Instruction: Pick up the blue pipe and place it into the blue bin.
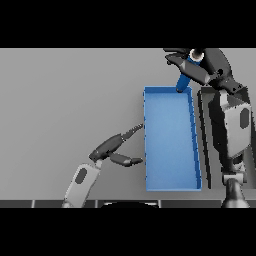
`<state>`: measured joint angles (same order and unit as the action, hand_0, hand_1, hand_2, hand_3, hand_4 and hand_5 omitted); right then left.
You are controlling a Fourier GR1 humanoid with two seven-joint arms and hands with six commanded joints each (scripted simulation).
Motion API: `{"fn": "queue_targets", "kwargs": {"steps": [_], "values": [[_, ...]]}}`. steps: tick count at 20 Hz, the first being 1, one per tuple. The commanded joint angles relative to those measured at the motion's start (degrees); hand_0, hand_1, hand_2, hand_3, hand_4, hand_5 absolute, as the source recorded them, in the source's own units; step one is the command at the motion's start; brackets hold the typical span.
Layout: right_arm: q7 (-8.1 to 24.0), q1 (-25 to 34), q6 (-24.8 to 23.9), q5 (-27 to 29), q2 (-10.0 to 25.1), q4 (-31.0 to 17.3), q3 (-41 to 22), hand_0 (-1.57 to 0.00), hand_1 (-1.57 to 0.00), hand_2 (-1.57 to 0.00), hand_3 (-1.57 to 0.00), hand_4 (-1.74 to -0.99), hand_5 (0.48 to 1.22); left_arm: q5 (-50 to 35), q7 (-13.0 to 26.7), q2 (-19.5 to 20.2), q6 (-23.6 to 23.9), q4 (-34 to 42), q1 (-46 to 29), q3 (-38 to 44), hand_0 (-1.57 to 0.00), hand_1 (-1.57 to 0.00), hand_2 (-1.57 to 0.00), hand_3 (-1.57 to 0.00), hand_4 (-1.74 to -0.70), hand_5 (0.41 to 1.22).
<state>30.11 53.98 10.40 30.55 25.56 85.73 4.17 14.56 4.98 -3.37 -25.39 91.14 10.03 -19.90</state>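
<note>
Right robot hand [200, 64] grips one blue pipe [183, 81] over one blue bin [170, 186] – left robot hand [111, 147] released

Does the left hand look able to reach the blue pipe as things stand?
Probably not easily. The blue pipe is held in the right hand over the far end of the blue bin, while the left hand, open, sits outside the bin's left wall near its front half.

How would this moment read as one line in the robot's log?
right hand: shut on blue pipe | pipe: tilted above blue bin far end | left hand: open beside bin
</note>
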Motion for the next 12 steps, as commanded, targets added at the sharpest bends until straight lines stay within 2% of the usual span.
{"fn": "queue_targets", "kwargs": {"steps": [1,4,5,7,8,12], "values": [[0.14,-2.84,0.04,-0.13,0.09,1.01,0.21,-1.57,-1.57,-1.57,-1.57,-1.741,1.221,-0.49,0.09,0.30,-0.32,0.40,0.06,0.31,0.00,0.00,0.00,0.00,-0.87,0.418],[1.58,-9.81,0.04,-1.25,0.11,2.68,0.93,-1.57,-1.57,-1.57,-1.57,-1.741,1.221,-0.74,0.37,0.22,-0.57,1.51,-0.88,-0.19,0.00,0.00,0.00,0.00,-0.87,0.420],[2.42,-11.99,0.29,-1.76,0.22,3.31,0.90,-1.57,-1.57,-1.57,-1.57,-1.741,1.221,-1.01,1.58,0.07,-0.49,0.90,-0.19,0.39,0.00,0.00,0.00,0.00,-0.87,0.421],[4.14,-17.59,-0.80,-2.38,-0.23,6.70,0.84,-1.57,-1.57,-1.57,-1.57,-1.741,1.221,-1.05,0.99,-0.31,-0.54,0.37,-0.59,0.06,0.00,0.00,0.00,0.00,-0.88,0.422],[4.83,-19.66,-1.85,-3.17,-1.00,7.49,0.57,-1.57,-1.57,-1.57,-1.57,-1.741,1.221,-1.15,0.43,-0.12,-0.63,0.43,-0.93,0.09,0.00,0.00,0.00,0.00,-0.88,0.423],[4.83,-27.30,-9.18,-3.74,2.94,9.60,-4.30,-1.57,-1.57,-1.57,-1.57,-1.741,1.221,-1.18,1.69,-0.30,-0.37,1.45,-1.46,-0.12,0.00,0.00,0.00,0.00,-0.88,0.427]]}}
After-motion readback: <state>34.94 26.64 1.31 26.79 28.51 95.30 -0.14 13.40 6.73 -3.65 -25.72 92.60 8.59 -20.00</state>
